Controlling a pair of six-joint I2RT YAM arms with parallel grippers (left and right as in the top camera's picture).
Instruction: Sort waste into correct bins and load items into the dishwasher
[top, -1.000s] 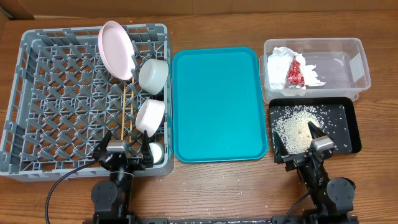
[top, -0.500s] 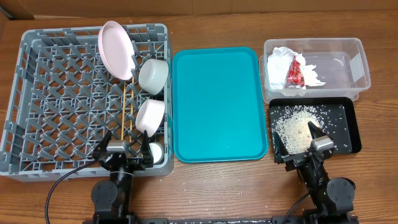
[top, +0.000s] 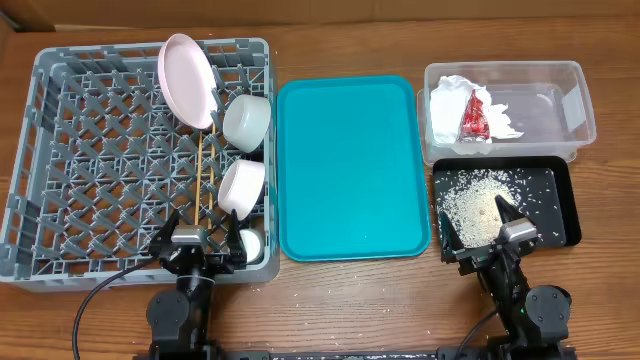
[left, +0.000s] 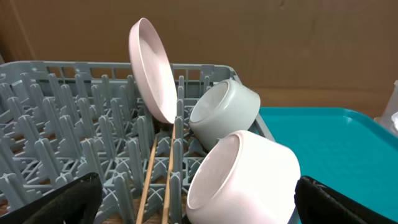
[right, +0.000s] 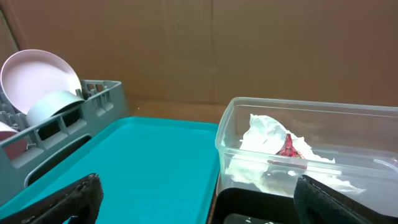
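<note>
The grey dish rack (top: 90, 150) holds the pink plate (top: 188, 80), two whitish bowls (top: 247, 121) (top: 242, 187), a small white cup (top: 251, 245) and wooden chopsticks (top: 205, 180). The clear tub (top: 560, 90) holds the white napkin (top: 447, 105) and red wrapper (top: 473, 120). The black tray (top: 555, 205) holds rice grains (top: 470, 200). My left gripper (top: 198, 245) is open and empty at the rack's near edge. My right gripper (top: 485, 235) is open and empty at the black tray's near edge. The left wrist view shows plate (left: 152, 68), bowls (left: 227, 109) (left: 245, 177) and chopsticks (left: 149, 180).
A large teal tray (top: 350, 170) lies between rack and bins; it also shows in the right wrist view (right: 143, 162). A few stray grains lie on the wooden table (top: 350, 300) near the front. Cardboard walls stand behind the table.
</note>
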